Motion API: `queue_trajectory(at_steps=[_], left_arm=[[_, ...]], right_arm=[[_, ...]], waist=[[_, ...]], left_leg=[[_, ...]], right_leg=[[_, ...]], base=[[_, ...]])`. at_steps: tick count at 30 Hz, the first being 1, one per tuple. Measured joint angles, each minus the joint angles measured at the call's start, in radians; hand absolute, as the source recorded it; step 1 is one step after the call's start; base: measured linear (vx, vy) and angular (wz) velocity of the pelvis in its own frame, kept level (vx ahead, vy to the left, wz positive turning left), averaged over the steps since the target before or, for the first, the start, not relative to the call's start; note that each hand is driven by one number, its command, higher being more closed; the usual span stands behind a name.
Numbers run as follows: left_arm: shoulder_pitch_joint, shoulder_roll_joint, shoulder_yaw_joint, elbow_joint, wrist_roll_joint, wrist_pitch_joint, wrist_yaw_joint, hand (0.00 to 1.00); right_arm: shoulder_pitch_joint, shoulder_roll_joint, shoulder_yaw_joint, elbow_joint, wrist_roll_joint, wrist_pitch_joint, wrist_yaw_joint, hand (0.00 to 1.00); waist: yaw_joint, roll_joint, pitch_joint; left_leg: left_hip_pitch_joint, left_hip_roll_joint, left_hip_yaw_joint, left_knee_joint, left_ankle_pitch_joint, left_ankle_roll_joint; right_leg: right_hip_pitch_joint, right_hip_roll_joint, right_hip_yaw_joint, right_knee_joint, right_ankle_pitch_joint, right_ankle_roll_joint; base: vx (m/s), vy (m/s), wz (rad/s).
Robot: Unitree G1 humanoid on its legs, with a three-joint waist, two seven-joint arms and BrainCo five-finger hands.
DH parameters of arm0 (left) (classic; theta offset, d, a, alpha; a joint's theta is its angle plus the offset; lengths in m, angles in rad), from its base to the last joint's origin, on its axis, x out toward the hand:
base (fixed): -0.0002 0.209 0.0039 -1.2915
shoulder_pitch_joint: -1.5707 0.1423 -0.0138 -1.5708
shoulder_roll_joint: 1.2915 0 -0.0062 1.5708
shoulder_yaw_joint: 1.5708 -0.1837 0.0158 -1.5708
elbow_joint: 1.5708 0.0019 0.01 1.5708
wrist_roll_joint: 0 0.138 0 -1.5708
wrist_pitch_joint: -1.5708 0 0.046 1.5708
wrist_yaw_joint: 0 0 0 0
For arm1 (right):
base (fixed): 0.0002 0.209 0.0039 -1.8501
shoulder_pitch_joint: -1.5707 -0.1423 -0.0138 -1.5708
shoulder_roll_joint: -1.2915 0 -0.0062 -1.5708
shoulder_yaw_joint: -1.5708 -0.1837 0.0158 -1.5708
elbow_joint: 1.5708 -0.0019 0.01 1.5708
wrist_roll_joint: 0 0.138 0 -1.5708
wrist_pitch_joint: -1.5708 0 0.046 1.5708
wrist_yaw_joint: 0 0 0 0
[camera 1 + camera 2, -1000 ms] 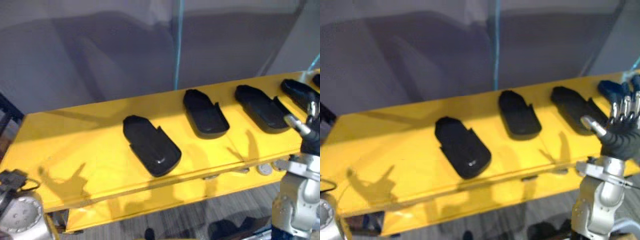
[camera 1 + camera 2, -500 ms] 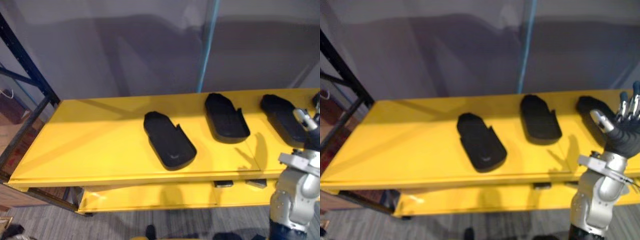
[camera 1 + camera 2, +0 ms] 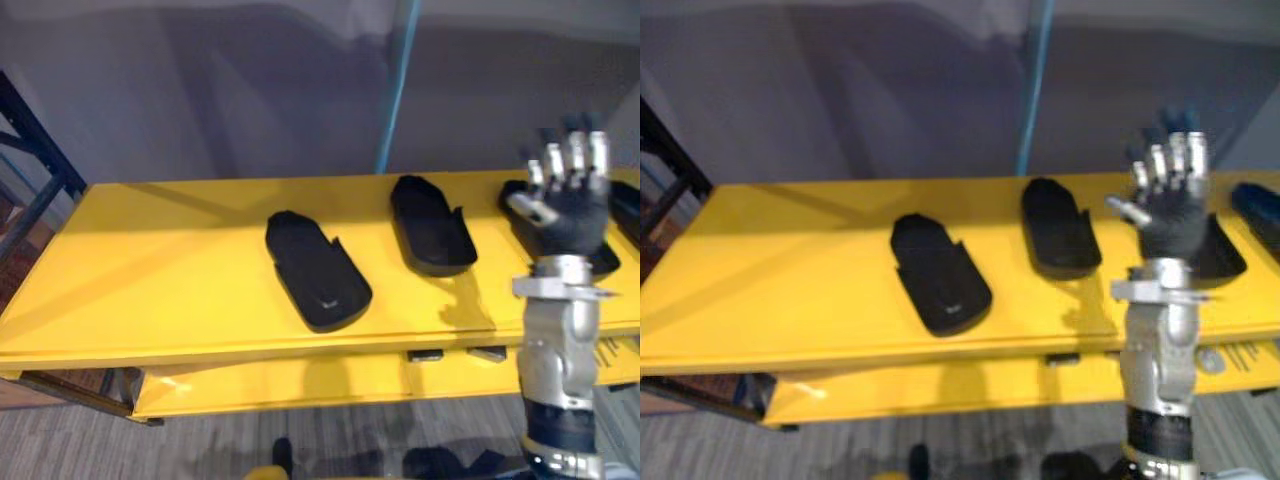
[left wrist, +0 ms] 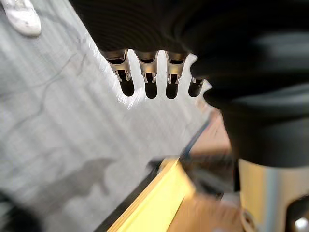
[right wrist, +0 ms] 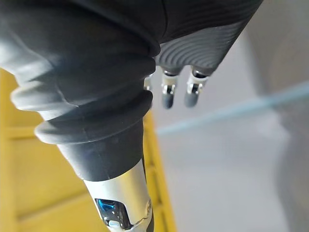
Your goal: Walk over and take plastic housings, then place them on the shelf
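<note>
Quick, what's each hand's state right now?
Left hand: open, fingers straight, holding nothing.
Right hand: open, raised in front of the yellow shelf, holding nothing.

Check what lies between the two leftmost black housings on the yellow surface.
Nothing: a bare stretch of yellow surface separates the leftmost housing from its neighbour, as both eye views show.

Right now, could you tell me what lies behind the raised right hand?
A black plastic housing on the yellow table; the open right hand covers most of it, leaving only its edges visible.
</note>
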Motion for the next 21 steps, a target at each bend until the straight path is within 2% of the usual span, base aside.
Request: queue_trajectory(at_steps=[4,5,9,10,14,17,21], left_arm=[[-0.019,-0.011,-0.101,-0.001,0.007,0.013,-0.022,0.0],[-0.025,-0.012,-0.132,-0.001,0.007,0.029,-0.024,0.0],[-0.046,-0.012,-0.177,-0.001,0.001,0.052,-0.023,0.0],[-0.055,-0.009,-0.192,-0.001,-0.004,0.059,-0.022,0.0],[-0.075,-0.006,-0.205,-0.001,-0.011,0.08,-0.019,0.0],[-0.086,-0.001,-0.207,-0.001,-0.013,0.089,-0.017,0.0],[-0.09,0.017,-0.221,-0.001,-0.014,0.089,-0.009,0.0]], right_arm=[[-0.029,0.0,0.059,0.041,0.022,0.042,0.057,0.0],[-0.039,0.0,0.086,0.057,0.021,0.052,0.079,0.0],[-0.043,0.006,0.144,0.106,0.021,0.088,0.108,0.0],[-0.043,0.01,0.161,0.126,0.018,0.11,0.115,0.0],[-0.04,0.033,0.194,0.161,-0.033,0.155,0.114,0.0],[-0.04,0.044,0.216,0.194,-0.147,0.173,0.081,0.0],[-0.04,0.048,0.233,0.241,-0.149,0.209,0.046,0.0]], waist=[[0.003,-0.003,0.001],[0.002,-0.004,0.001],[0.001,-0.01,0.004],[0.002,-0.013,0.005],[0.002,-0.025,0.013],[0.003,-0.041,0.022],[0.01,-0.044,0.024]], left_leg=[[0.0,0.001,-0.004,0.0,0.001,-0.001],[0.001,0.002,-0.004,0.0,0.001,-0.001],[0.002,0.0,-0.008,-0.001,-0.004,-0.001],[0.001,0.0,-0.008,-0.001,-0.003,-0.002],[0.001,-0.003,-0.008,-0.001,-0.003,-0.002],[-0.001,-0.014,-0.009,-0.001,-0.004,0.0],[-0.001,-0.028,-0.014,-0.001,-0.002,0.005]], right_leg=[[-0.001,0.001,0.019,0.004,0.0,-0.001],[-0.001,0.002,0.02,0.005,0.0,-0.001],[0.0,0.006,0.018,0.005,-0.001,-0.003],[0.0,0.007,0.017,0.005,-0.002,-0.003],[0.0,0.004,0.014,0.003,-0.009,-0.01],[0.002,-0.007,0.01,0.003,-0.008,-0.003],[0.006,-0.019,0.002,0.004,-0.004,0.004]], base=[[0.0,-0.006,0.03],[0.0,0.0,0.0],[-0.02,0.014,0.01],[-0.04,0.021,0.01],[-0.01,0.002,0.0],[0.02,0.015,0.03],[0.05,0.024,0.07]])
